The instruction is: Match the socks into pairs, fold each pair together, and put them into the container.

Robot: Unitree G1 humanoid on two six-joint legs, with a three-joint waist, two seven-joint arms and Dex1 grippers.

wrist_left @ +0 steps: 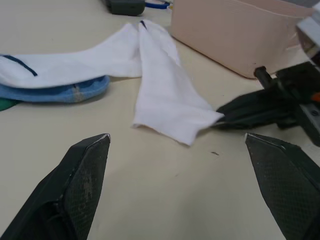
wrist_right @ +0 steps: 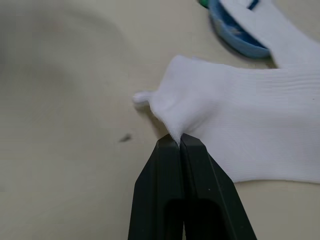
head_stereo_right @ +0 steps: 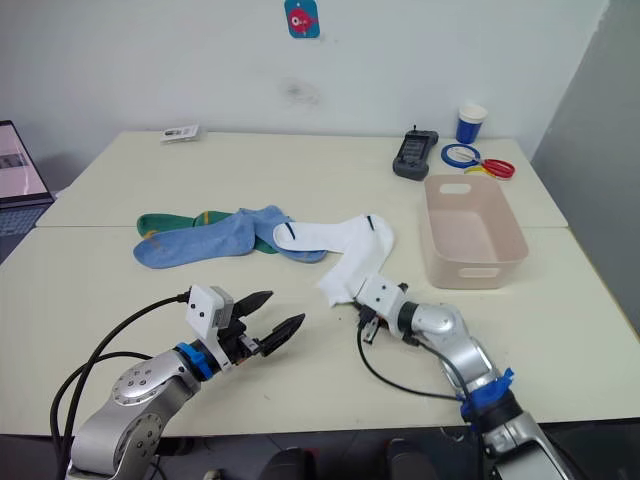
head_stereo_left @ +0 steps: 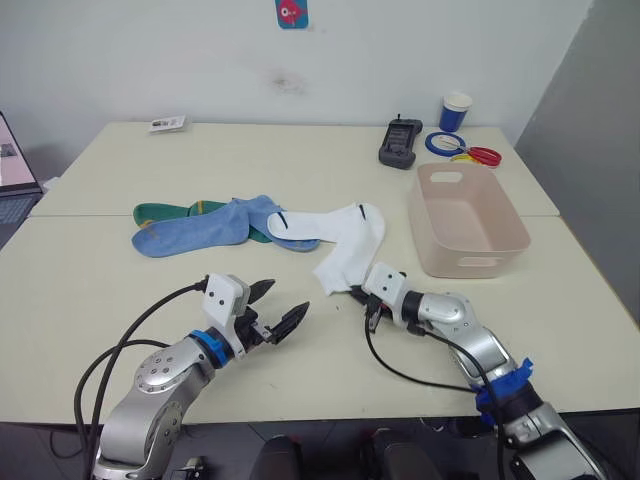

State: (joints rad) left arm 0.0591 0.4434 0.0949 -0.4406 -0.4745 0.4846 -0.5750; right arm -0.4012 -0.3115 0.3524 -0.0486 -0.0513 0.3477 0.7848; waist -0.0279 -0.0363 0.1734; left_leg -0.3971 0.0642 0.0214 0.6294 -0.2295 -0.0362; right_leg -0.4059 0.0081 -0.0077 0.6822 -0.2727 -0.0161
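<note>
- So, far to the left on the table lies a green sock, and most of it hides under a blue sock.
- Down at about 7 o'clock, the left gripper sits low over the table with its two black fingers spread wide apart. Nothing is between them.
- From that gripper, the near white sock lies ahead at about 1 o'clock, a little way off and not touching it.
- Another white sock lies flat just behind, with its toe end on top of a second blue sock. Both white socks meet at the right end of the back one.
- Near the middle, the right gripper has its fingers pressed together on the near corner of the near white sock. The rest of that sock stretches away toward 12 o'clock.
- To the right, at about 2 o'clock from that gripper, the pink container stands on the table. The near white sock is just beside it but does not touch it.
- Behind the container, at the far edge of the table, are a dark device, a blue-and-white cup, and blue and red rings.
</note>
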